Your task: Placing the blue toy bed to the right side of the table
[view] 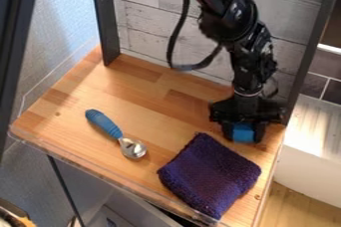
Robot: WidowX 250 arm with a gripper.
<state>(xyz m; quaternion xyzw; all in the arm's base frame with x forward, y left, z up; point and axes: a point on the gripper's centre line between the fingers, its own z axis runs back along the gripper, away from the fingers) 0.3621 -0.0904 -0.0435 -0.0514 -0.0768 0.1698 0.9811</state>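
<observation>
The black gripper (pixel 244 138) hangs at the right side of the wooden table, just behind the purple cloth. Between its two fingers is the blue toy bed (pixel 243 132), with a finger against each side, so the gripper is shut on it. Only the blue front part of the toy shows; the gripper body hides the rest. Whether the toy touches the tabletop I cannot tell.
A dark purple folded cloth (pixel 210 175) lies near the front right of the table (pixel 143 96). A spoon (pixel 114 132) with a blue handle lies left of centre. Dark upright posts and a grey plank wall stand behind.
</observation>
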